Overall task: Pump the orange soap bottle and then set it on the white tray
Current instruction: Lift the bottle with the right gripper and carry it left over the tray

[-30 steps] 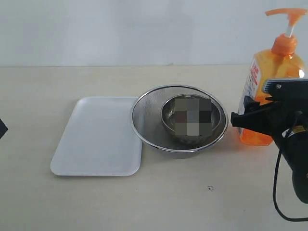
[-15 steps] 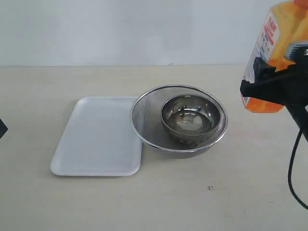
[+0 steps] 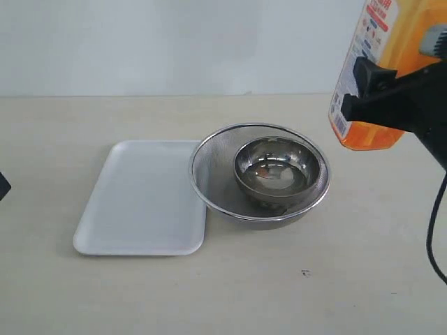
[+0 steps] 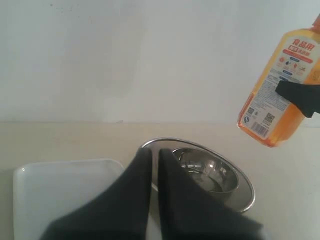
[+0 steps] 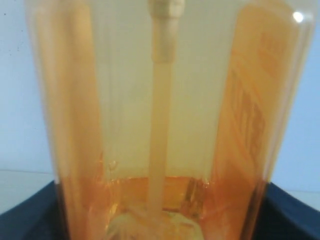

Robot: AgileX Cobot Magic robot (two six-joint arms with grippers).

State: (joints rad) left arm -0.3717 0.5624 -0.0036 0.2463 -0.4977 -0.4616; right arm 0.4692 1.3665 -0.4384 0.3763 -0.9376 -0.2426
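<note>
Up right of the mesh bowl (image 3: 209, 167), orange soap bottle (image 3: 394, 35) hangs tilted, clamped mid-body by right gripper (image 3: 370, 98) — little liquid, likely light, slick plastic; white tray (image 3: 140, 202) well apart. Left gripper (image 4: 154, 170) pinched closed.

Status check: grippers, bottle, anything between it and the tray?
Left gripper shut, empty. Right gripper clamped on orange soap bottle, airborne, tilted. White tray bare; mesh bowl with steel bowl sits between.

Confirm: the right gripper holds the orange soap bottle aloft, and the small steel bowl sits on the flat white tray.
Wrong: the small steel bowl sits inside the round mesh bowl, not on the flat white tray, per the exterior view.
</note>
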